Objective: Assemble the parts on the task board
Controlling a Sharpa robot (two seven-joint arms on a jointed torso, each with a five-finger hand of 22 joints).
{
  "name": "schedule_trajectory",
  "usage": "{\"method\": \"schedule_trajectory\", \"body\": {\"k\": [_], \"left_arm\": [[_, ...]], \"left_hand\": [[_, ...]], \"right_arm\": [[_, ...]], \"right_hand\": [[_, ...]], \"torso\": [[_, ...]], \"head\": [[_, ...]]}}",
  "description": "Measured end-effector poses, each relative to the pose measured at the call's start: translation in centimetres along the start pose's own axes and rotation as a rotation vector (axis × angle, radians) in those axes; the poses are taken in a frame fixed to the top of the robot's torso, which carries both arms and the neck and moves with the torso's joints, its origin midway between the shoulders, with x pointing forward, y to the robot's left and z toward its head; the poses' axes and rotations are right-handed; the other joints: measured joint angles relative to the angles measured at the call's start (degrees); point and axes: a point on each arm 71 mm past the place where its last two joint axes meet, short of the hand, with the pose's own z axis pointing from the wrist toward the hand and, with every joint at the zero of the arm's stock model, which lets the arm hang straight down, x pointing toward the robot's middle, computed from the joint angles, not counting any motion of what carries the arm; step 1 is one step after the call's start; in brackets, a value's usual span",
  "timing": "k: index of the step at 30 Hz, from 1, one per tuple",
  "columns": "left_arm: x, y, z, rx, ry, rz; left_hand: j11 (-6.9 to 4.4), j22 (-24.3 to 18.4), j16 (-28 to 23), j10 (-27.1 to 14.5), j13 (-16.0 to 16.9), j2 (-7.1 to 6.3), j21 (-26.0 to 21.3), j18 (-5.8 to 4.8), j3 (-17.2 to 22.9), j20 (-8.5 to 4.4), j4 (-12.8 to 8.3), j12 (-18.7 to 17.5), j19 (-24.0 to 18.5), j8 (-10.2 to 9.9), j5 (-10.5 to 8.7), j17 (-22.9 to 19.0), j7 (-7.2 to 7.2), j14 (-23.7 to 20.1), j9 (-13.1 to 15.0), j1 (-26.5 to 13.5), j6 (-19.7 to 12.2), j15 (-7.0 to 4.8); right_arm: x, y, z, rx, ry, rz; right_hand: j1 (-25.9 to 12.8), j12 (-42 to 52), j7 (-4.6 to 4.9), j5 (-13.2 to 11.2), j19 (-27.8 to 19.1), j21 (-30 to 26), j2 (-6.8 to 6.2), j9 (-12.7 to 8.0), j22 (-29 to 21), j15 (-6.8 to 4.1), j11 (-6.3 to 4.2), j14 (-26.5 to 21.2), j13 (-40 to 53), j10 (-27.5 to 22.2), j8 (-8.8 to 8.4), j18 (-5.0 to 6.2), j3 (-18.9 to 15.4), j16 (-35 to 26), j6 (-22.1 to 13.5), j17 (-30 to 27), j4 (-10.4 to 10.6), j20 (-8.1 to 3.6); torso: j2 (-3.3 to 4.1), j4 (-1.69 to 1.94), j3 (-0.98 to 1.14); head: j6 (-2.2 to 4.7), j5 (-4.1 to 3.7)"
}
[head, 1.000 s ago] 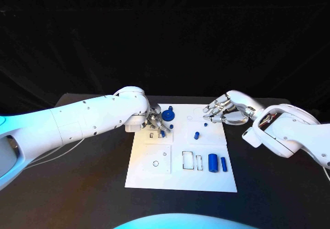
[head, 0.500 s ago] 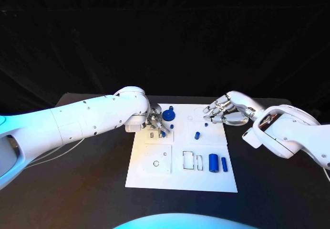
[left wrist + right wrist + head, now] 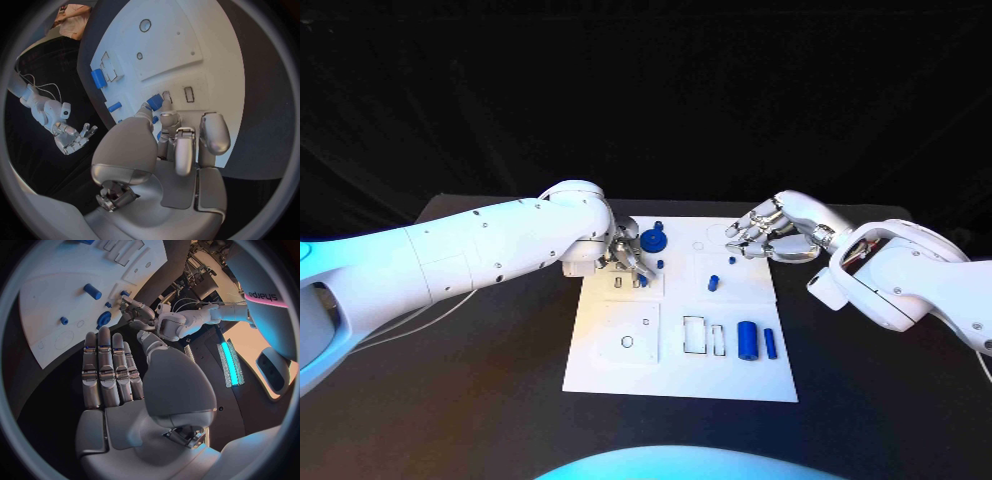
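Head view, left to right. Left hand (image 3: 626, 256): wrist bent down over the far-left quarter of the task board (image 3: 678, 372), fingers bunched over a small blue part (image 3: 640, 281) at a slot; the left wrist view shows a fingertip (image 3: 145, 107) against a blue piece (image 3: 154, 102), so I judge it pinched, with the rest of the hand curled close. Step in hand, as I read it: seating that part in its recess. To do it well, keep the piece upright, line it with the slot's long side, and press straight down without dragging (a slant would jam it). Round blue part (image 3: 653, 241): just beyond the left hand, on the board. Small blue peg (image 3: 713, 283): mid-board, apart from both hands. Two blue cylinders (image 3: 749, 341): lying side by side near the front-right edge, beside empty rectangular slots. Right hand (image 3: 773, 235): poised above the board's far-right corner, fingers extended and held loosely apart, holding nothing, palm toward the board.
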Motion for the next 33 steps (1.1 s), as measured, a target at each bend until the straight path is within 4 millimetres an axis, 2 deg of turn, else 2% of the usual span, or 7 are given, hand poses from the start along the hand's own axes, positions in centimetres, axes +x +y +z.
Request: {"method": "schedule_trajectory", "body": {"k": [5, 12, 16, 20, 22, 24, 33], "left_arm": [[0.03, 0.02, -0.01, 0.004, 0.005, -0.01], [0.08, 0.21, -0.06, 0.011, 0.016, -0.039], [0.17, 0.3, -0.16, 0.021, 0.027, -0.064], [0.26, 0.38, -0.29, 0.03, 0.035, -0.086], [0.29, 0.43, -0.35, 0.033, 0.038, -0.095], [0.32, 0.46, -0.39, 0.037, 0.041, -0.105], [0.3, 0.49, -0.48, 0.045, 0.036, -0.129]], "left_hand": [[0.0, 0.1, 0.0, 0.0, -0.1, 0.28, 0.0, 0.0, 2.3, -0.03, -0.1, 0.0, 0.0, 0.0, -0.04, 0.0, -0.41, 0.0, 0.4, 1.8, 0.0, 0.0], [-0.33, 0.2, 0.0, -0.3, -0.6, 0.26, 0.0, -0.01, 9.5, -0.42, -1.9, -1.1, 0.0, 0.0, -0.04, 0.0, -0.91, 0.0, 0.4, 7.0, -0.5, 0.0], [-0.53, 0.2, 0.0, -0.5, -1.2, -1.57, 0.0, -0.01, 14.9, -0.42, -2.3, -1.8, 0.0, 0.0, -0.05, 0.0, -0.59, 0.0, 1.0, 8.6, -0.9, 0.0], [-0.53, 0.2, 0.0, -0.5, -1.6, -4.74, 0.0, -0.01, 21.6, -0.42, -2.4, -2.3, 0.0, 0.3, -0.07, 0.0, -0.8, 0.0, 1.8, 7.2, -1.0, 0.0], [-0.52, 0.3, 0.0, -0.5, -1.6, -5.44, 0.0, -0.01, 23.4, -0.42, -2.5, -2.4, 0.0, 0.3, -0.12, 0.0, -0.8, 0.0, 2.0, 6.9, -1.0, 0.0], [-0.52, 0.3, 0.0, -0.5, -1.7, -6.96, 0.0, -0.01, 26.3, -0.42, -2.8, -2.4, 0.0, 0.8, -0.22, 0.0, -0.59, 0.0, 2.4, 5.6, -1.3, 0.0], [-0.52, 0.4, 0.0, -0.5, -1.7, -8.44, 0.0, -0.01, 27.9, -0.42, -2.8, -2.4, 0.0, 1.1, -0.21, 0.0, -0.59, 0.0, 2.8, 4.1, -1.2, 0.0]], "right_arm": [[0.02, -0.07, 0.02, 0.001, 0.0, 0.0], [0.09, -0.15, 0.04, 0.003, 0.001, 0.002], [0.12, -0.22, 0.06, 0.005, 0.001, 0.003], [0.12, -0.29, 0.05, 0.007, 0.0, 0.004], [0.11, -0.32, 0.05, 0.008, 0.0, 0.005], [0.11, -0.33, 0.05, 0.008, -0.001, 0.006], [0.14, -0.34, 0.05, 0.009, -0.001, 0.009]], "right_hand": [[0.2, 0.0, 0.0, 0.0, 0.0, 0.0, 0.22, 0.0, -0.1, 0.0, 0.0, 0.0, 0.0, 0.0, 0.0, 0.0, 0.0, 0.0, 0.0, -0.1, 0.0, 0.0], [0.2, 0.0, 0.0, 0.0, 0.0, 0.0, 0.22, 0.0, -0.1, 0.0, 0.0, 0.0, 0.0, 0.0, 0.0, 0.0, 0.0, 0.0, 0.0, -0.1, 0.0, 0.0], [0.2, 0.0, 0.0, 0.2, 0.0, 0.0, 0.22, 0.0, -0.1, 0.0, 0.0, 0.0, -0.1, 0.0, 0.0, 0.0, 0.0, 0.0, 0.0, -0.1, 0.0, 0.0], [0.2, 0.0, 0.0, 0.2, 0.0, 0.0, 0.22, 0.0, -0.1, 0.0, 0.0, 0.0, -0.1, 0.0, 0.0, 0.0, 0.0, 0.0, 0.0, -0.1, 0.0, 0.0], [0.2, 0.0, 0.0, 0.2, 0.0, 0.0, 0.22, 0.0, -0.2, 0.0, 0.0, 0.0, -0.1, 0.0, 0.0, 0.0, 0.0, 0.0, 0.0, -0.2, 0.0, 0.0], [0.2, 0.0, 0.0, 0.2, 0.0, 0.0, 0.22, 0.0, -0.2, 0.0, 0.0, 0.0, -0.1, 0.0, 0.0, 0.0, 0.0, 0.0, 0.0, -0.2, 0.0, 0.0], [0.2, 0.0, 0.0, 0.2, 0.0, 0.0, 0.22, 0.0, -0.2, 0.0, 0.0, 0.0, -0.1, 0.0, 0.0, 0.0, 0.0, 0.0, 0.0, -0.2, 0.0, 0.0]], "torso": [[0.0, -0.02, 0.03], [-0.01, -0.03, 0.04], [-0.02, -0.02, 0.03], [-0.02, -0.02, 0.03], [-0.02, -0.02, 0.03], [-0.02, 0.01, 0.03], [-0.01, 0.02, 0.03]], "head": [[-0.07, 0.0], [-0.13, -0.09], [-0.16, -0.13], [-0.19, -0.13], [-0.21, -0.13], [-0.23, -0.13], [-0.23, -0.13]]}}
